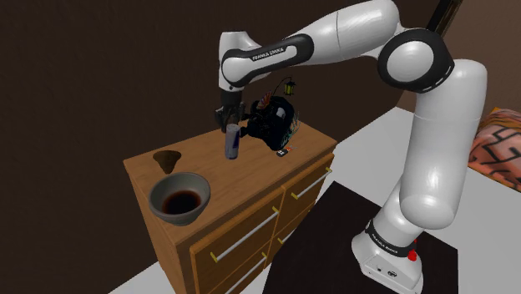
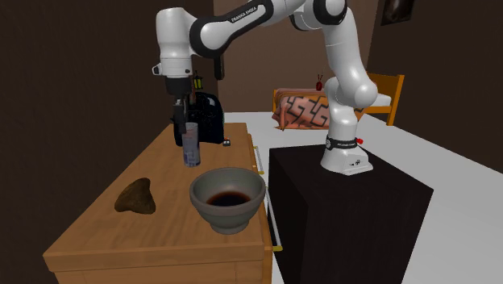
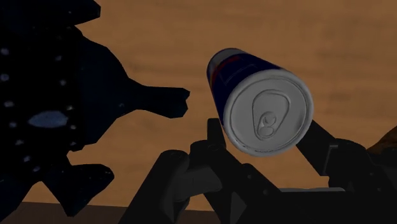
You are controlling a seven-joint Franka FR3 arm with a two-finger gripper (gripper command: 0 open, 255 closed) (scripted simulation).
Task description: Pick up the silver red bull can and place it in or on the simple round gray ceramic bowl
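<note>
Over the wooden dresser (image 1: 250, 171) the end effector (image 1: 231, 134) holds the can (image 1: 233, 147) upright, with both fingers (image 3: 318, 145) pressed on its sides. I cannot tell whether its base touches the wood. The can is just beside a black object (image 1: 274, 124), and the gray bowl (image 2: 230, 216) stands apart from it, near a brown cone (image 1: 169, 159).

Can (image 3: 267, 118): lid is bare metal w/ a dull sheen, body smooth w/ glossy print; fingers (image 3: 327, 153) matt black. Desk (image 2: 105, 234) is wood, grain visible, satin at most, w/ pale metal drawer pulls (image 1: 244, 235); bowl (image 2: 230, 219) is smooth grey w/ a slight glaze-like shine, darker inside. Arm (image 1: 434, 167) shells are smooth glossy white, prob. plastic, w/ bright highlights; stand (image 2: 347, 210) flat matt black; cushion (image 1: 497, 146) looks like patterned cloth.
</note>
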